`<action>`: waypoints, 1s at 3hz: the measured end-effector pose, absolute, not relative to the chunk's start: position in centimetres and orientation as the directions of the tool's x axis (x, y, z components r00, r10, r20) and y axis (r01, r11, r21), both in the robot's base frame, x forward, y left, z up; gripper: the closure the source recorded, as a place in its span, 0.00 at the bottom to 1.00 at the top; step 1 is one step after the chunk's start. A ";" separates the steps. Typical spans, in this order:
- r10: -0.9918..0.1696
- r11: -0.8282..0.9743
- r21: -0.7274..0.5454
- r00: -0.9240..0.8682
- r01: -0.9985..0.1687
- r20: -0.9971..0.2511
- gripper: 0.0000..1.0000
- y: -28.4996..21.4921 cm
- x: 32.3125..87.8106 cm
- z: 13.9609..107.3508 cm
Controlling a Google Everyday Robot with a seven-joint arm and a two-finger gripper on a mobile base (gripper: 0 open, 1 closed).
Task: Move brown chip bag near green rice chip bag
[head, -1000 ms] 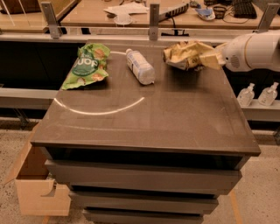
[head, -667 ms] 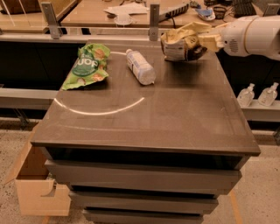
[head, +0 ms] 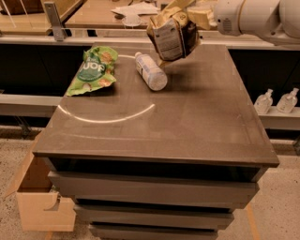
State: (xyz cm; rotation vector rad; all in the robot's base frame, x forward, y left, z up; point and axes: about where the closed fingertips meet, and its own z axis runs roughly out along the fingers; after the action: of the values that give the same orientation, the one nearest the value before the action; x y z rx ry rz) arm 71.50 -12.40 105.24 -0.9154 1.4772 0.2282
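The brown chip bag (head: 172, 36), dark brown and pale yellow, hangs in the air above the far middle of the table (head: 197, 126). My gripper (head: 190, 13) is shut on its top edge, at the upper right of the view, with the white arm (head: 255, 18) reaching in from the right. The green rice chip bag (head: 93, 69) lies flat at the far left of the table. The brown bag is to the right of the green bag and above the bottle between them.
A clear plastic bottle (head: 151, 71) lies on its side between the two bags. A cardboard box (head: 37, 197) stands on the floor at the lower left. Two small bottles (head: 276, 101) stand on a ledge to the right. A counter with papers (head: 136, 9) runs behind the table.
My gripper has lifted the brown chip bag off the table's far right and carried it left, up over the bottle. The green bag and the bottle have not moved.
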 end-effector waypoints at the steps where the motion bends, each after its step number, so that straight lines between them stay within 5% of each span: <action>1: -0.373 0.631 -0.415 0.213 -0.655 -0.903 1.00 -10.1 72.0 107.0; 3: -0.341 0.581 -0.511 0.381 -0.633 -0.860 1.00 -5.3 72.6 111.3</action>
State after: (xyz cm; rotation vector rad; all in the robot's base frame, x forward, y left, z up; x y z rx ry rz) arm 72.63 -5.32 111.30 -0.9917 1.2169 0.2322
